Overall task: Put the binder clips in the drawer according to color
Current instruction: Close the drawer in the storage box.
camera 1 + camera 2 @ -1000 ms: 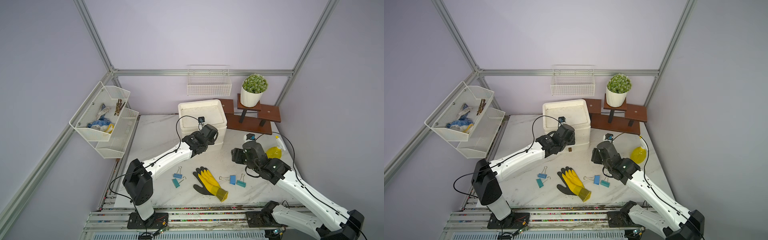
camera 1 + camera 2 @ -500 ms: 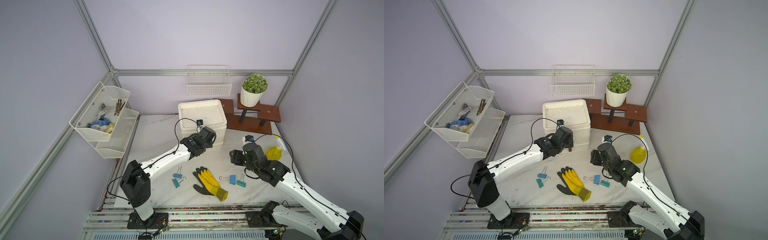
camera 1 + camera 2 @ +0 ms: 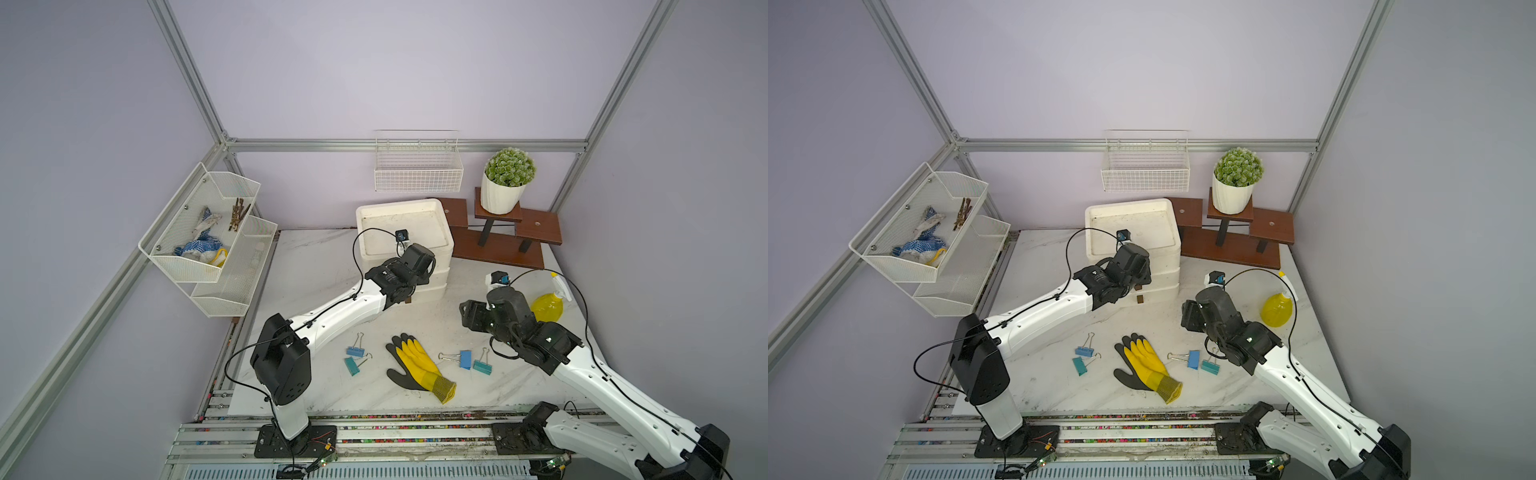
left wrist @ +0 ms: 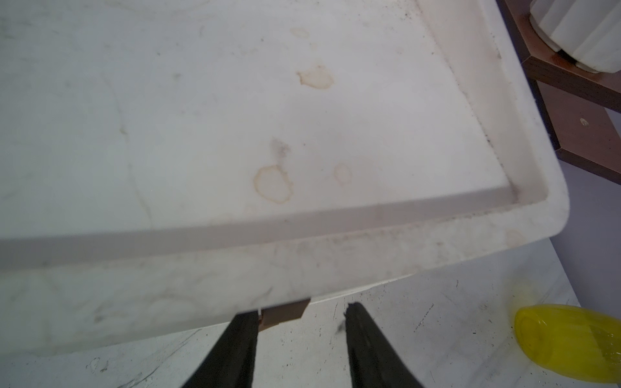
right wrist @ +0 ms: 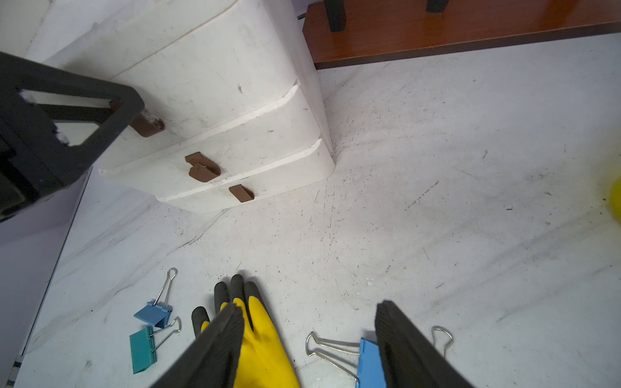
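1. Spreading under both arms is a white marble-look table (image 3: pixel 316 266), scuffed with dark scratches. Lilac walls (image 3: pixel 374 62) and an aluminium frame (image 3: pixel 407 144) close it in.
2. White mesh baskets (image 3: pixel 199 232) hang on the side wall and a wire basket (image 3: pixel 417 174) hangs on the back wall. A potted plant (image 3: pixel 509 168) stands on a brown wooden stand (image 3: pixel 498 253), and a yellow spray bottle (image 3: pixel 546 307) sits near the right arm.
3. The drawer (image 3: pixel 444 266) stands at the back of the table, just beside the stand.
4. Four binder clips lie near the front. A blue clip (image 3: pixel 354 351) lies just beside a teal clip (image 3: pixel 351 366), and a second blue clip (image 3: pixel 465 359) lies just beside a second teal clip (image 3: pixel 482 366). A yellow-and-black glove (image 3: pixel 415 365) lies between the pairs.
5. The left gripper (image 4: pixel 299 310) is at the drawer front with its jaws spread. The top handle (image 4: pixel 285 314) sits between them, against one finger only.
6. The right gripper (image 5: pixel 309 305) hovers with its jaws spread and nothing in them, above the glove and the second blue clip.
7. Against a second ago, the clips and glove lie unmoved and both arms have barely shifted.
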Robot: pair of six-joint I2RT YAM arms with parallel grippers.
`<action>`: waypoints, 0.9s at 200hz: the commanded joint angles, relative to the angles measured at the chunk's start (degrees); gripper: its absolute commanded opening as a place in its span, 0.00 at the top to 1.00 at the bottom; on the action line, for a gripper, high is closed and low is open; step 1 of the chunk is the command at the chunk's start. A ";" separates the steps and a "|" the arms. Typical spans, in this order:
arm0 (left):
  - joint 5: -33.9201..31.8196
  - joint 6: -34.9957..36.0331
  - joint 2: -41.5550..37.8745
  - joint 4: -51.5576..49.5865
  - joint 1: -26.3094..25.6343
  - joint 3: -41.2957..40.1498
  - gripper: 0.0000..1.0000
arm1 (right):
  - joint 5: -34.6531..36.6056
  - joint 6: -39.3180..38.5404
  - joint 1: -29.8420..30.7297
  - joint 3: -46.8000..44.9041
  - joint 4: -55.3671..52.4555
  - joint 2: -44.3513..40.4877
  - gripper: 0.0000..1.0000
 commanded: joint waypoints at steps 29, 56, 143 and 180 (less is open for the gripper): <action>-0.46 -0.79 -0.85 1.05 0.88 -0.08 0.53 | 0.00 0.09 -0.18 -0.72 1.03 -1.40 0.32; -0.69 -2.24 -4.34 2.67 -1.41 -4.78 0.50 | 0.73 -0.18 -0.18 -0.98 0.85 -1.69 0.32; 1.24 -7.97 0.10 4.32 -2.35 -10.88 0.35 | 1.88 -0.96 -0.59 -0.47 -0.16 -2.03 0.30; -0.45 -6.47 3.50 3.51 -1.72 -7.57 0.41 | 1.99 -0.98 -0.72 -0.38 -0.63 -2.52 0.30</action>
